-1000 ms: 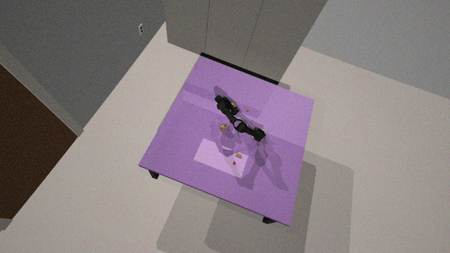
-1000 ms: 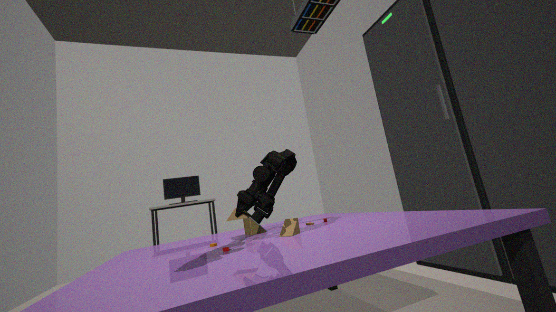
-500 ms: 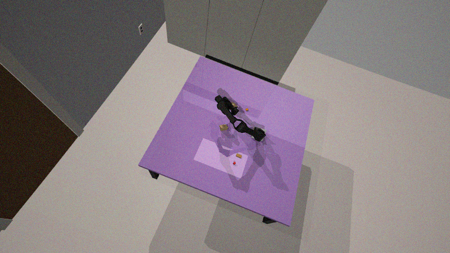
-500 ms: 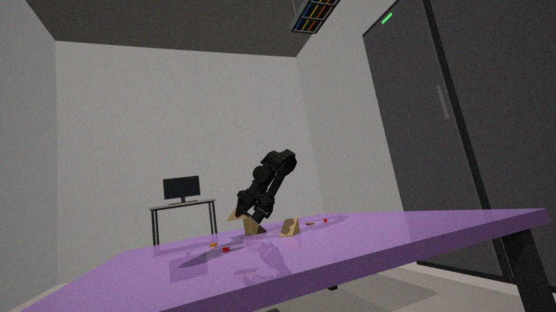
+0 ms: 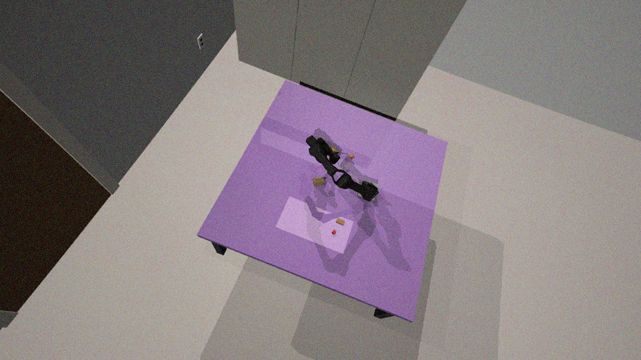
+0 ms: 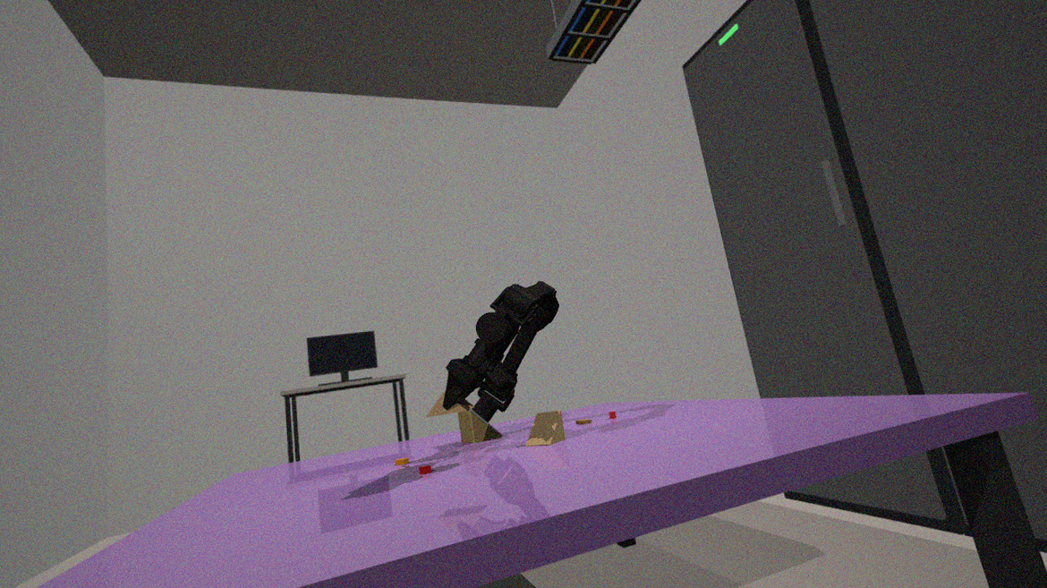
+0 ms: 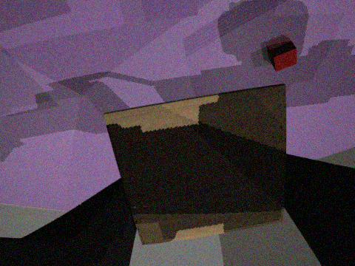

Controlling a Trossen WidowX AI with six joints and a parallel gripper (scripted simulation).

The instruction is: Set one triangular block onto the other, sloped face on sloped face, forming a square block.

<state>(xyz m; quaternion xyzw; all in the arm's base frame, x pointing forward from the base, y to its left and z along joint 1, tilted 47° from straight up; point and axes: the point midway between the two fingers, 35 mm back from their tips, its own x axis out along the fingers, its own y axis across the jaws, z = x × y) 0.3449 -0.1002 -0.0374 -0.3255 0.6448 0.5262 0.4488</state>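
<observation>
My gripper [image 5: 368, 190] [image 6: 450, 401] [image 7: 201, 171] is shut on a tan triangular block [image 6: 437, 407] [image 7: 207, 166] and holds it tilted above the table. In the wrist view a broad, mostly shadowed face of it fills the space between the dark fingers. In the top view the hand mostly hides it. A second tan triangular block [image 5: 318, 181] [image 6: 546, 428] rests on the table, apart from the hand, its sloped face partly lit. Another tan wedge-like block [image 5: 333, 149] [image 6: 470, 426] stands near the arm's base, partly hidden by the arm in the top view.
On the purple table [image 5: 257, 209] [image 6: 720, 450] lie a small orange block [image 5: 351, 155] [image 6: 401, 462], a flat brown block [image 5: 340, 221] [image 6: 583, 421] and a red cube [image 5: 334, 231] [image 6: 612, 414]. Another red cube [image 6: 425, 469] lies nearer the exterior camera. The wrist view shows a red cube [image 7: 285, 60].
</observation>
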